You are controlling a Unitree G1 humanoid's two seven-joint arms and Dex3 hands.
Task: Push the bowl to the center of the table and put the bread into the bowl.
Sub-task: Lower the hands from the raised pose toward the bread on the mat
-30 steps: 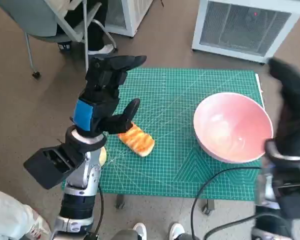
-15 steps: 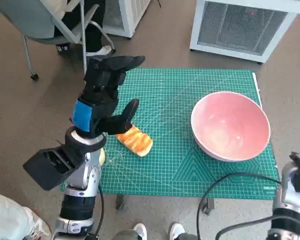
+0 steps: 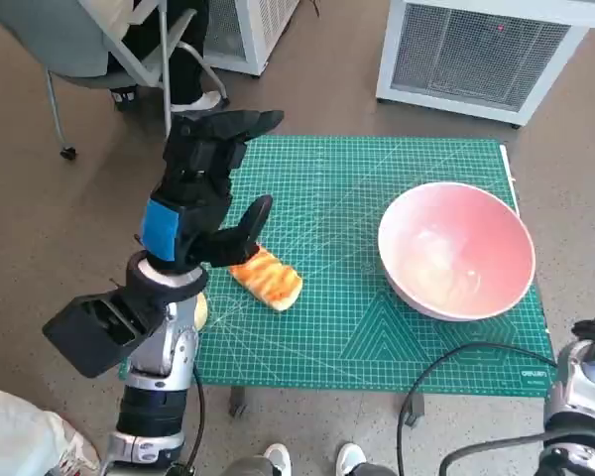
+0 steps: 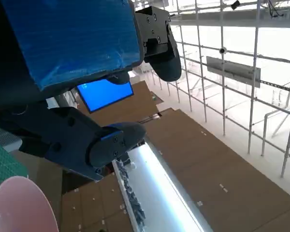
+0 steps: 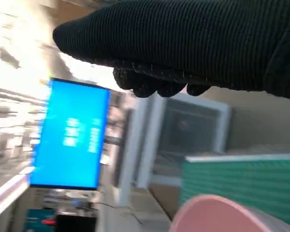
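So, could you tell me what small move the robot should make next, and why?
Probably bring the right hand back against the outer side of the pink bowl and nudge it toward the middle of the green mat. The bowl sits near the mat's right edge, not centred, and the bread lies on the mat beneath the raised left hand, which holds nothing.

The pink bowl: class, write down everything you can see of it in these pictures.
The round pink bowl looks glossy, like glazed ceramic or plastic, with a pale rim and a deeper pink inside. It stands upright and empty on the green cutting mat, at the mat's right side near its edge, not at the centre. Nothing touches it: the striped orange bread lies apart to its left. Both wrist views catch part of its rim.
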